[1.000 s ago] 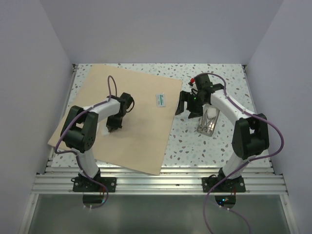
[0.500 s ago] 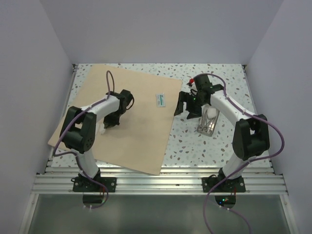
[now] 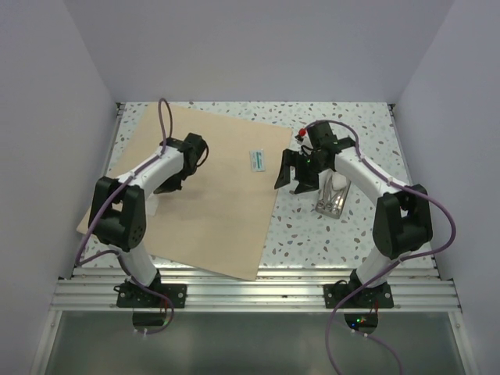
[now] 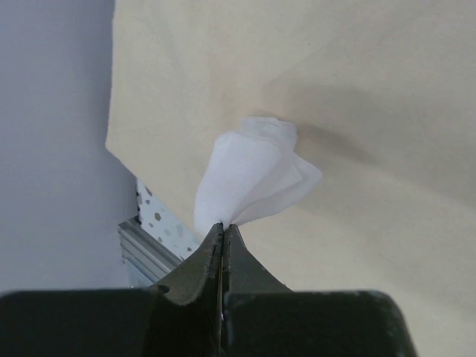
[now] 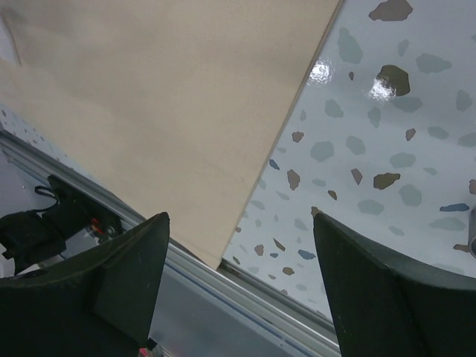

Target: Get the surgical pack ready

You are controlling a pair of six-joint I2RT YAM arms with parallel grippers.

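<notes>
The tan wrap sheet [image 3: 219, 203] of the surgical pack lies flat on the left half of the table. My left gripper [image 3: 167, 187] hovers over the sheet's left part, shut on a crumpled white gauze square [image 4: 253, 175] that hangs from its tips [image 4: 223, 227]; the gauze [image 3: 154, 205] touches the sheet. The small steel tray [image 3: 334, 200] stands on the speckled tabletop to the right, with steel instruments and something white inside. My right gripper [image 3: 287, 176] is open beside the tray's left, over the sheet's right edge [image 5: 297, 126], with nothing between its fingers [image 5: 239, 221].
A small white packet with green print [image 3: 257, 161] lies on the sheet near its right edge. Grey walls close in the table on three sides. An aluminium rail [image 3: 258, 293] runs along the near edge.
My left gripper has carried the gauze left and slightly back across the sheet. The right gripper has shifted a little to the left, still open.
</notes>
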